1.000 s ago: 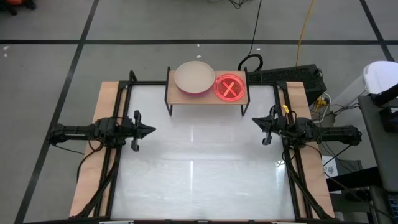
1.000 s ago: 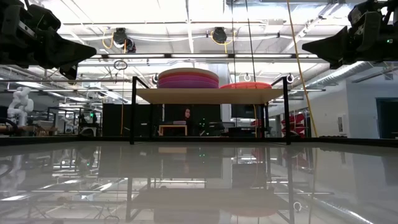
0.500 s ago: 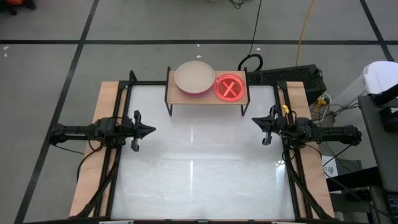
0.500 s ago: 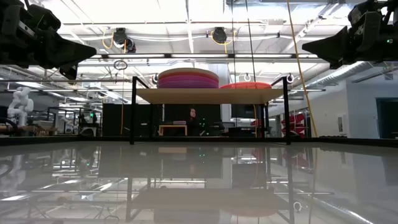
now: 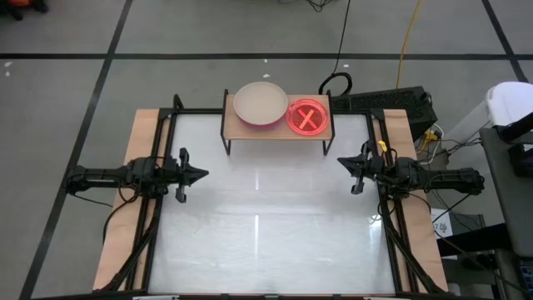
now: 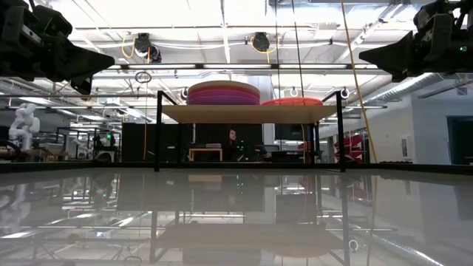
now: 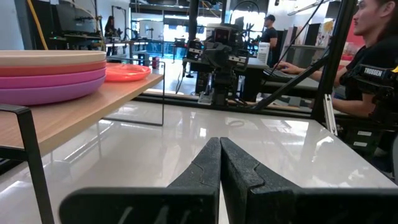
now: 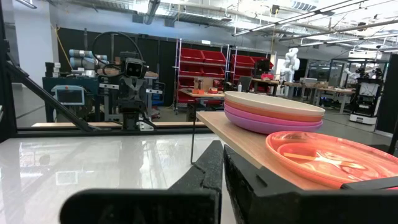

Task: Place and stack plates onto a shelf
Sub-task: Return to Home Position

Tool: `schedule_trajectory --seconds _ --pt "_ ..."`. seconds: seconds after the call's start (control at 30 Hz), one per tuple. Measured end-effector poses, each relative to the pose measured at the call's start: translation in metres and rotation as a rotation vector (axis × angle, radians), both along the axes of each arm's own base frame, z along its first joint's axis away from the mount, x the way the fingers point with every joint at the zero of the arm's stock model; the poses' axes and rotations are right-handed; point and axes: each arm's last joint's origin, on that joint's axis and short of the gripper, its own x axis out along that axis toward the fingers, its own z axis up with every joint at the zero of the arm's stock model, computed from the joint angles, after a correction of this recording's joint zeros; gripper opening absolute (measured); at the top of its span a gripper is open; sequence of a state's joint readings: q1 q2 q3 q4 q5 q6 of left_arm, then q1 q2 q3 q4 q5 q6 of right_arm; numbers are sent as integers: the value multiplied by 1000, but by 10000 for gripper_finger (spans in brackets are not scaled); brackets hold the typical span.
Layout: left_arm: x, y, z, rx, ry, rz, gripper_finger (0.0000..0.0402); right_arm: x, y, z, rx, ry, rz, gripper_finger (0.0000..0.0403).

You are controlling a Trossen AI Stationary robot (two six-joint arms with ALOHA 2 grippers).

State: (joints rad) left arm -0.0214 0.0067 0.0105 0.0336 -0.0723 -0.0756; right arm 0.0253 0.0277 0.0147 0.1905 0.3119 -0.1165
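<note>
The shelf [image 5: 276,125] stands at the table's far edge on thin black legs. On its left half rests a stack of larger plates [image 5: 261,104], beige on top, with pink and purple ones under it [image 6: 223,94]. On its right half lies a smaller translucent orange-red plate. My left gripper [image 5: 202,174] hovers shut at the table's left edge. My right gripper [image 5: 341,162] hovers shut at the right edge. Both are empty and well above the tabletop.
The white glossy tabletop [image 5: 266,225] lies open between the two arms and in front of the shelf. A black frame [image 5: 158,167] runs along the table's sides. Cables and a black box [image 5: 391,104] sit beyond the far right corner. People sit in the room behind [image 7: 367,56].
</note>
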Motion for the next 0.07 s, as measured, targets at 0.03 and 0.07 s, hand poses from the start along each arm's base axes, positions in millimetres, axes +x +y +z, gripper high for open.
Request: schedule_trajectory --seconds 0.03,0.07 --pt "0 0 0 0 0 0 4 0 0 0 0 0 0 0" --pt "0 0 0 0 0 0 4 0 0 0 0 0 0 0"
